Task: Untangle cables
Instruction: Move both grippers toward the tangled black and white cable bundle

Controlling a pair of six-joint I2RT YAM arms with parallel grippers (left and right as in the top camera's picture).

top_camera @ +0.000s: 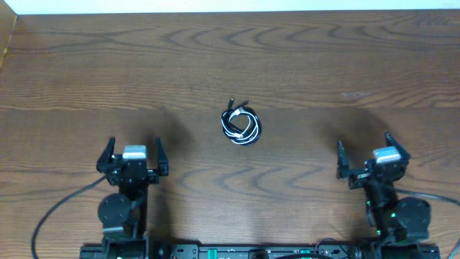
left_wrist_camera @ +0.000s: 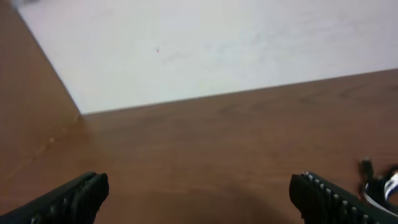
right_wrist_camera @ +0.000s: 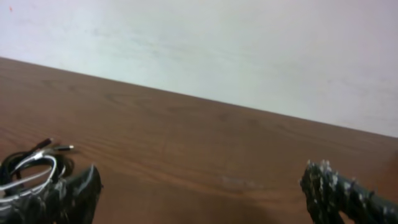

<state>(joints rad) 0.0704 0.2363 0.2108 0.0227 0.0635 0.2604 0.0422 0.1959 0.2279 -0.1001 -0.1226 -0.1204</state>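
Jaws on both sides stand spread wide, grasping nothing. Black and white cables (top_camera: 241,124) lie in one small bundle on the table (top_camera: 323,57), open wood all round; left gripper (top_camera: 134,144) and right gripper (top_camera: 364,142) sit well apart from it, aimed toward the far edge.

The tabletop (top_camera: 287,57) is lit evenly and moderately from above, without glare. Soft, diffuse shadows are cast on the wood beside the left pincer (top_camera: 133,150) and the right pincer (top_camera: 365,147). The wrist views are rendered soft and slightly blurred; the wall (right_wrist_camera: 249,43) is washed pale, and the near fingertips (left_wrist_camera: 74,196) are out of focus.
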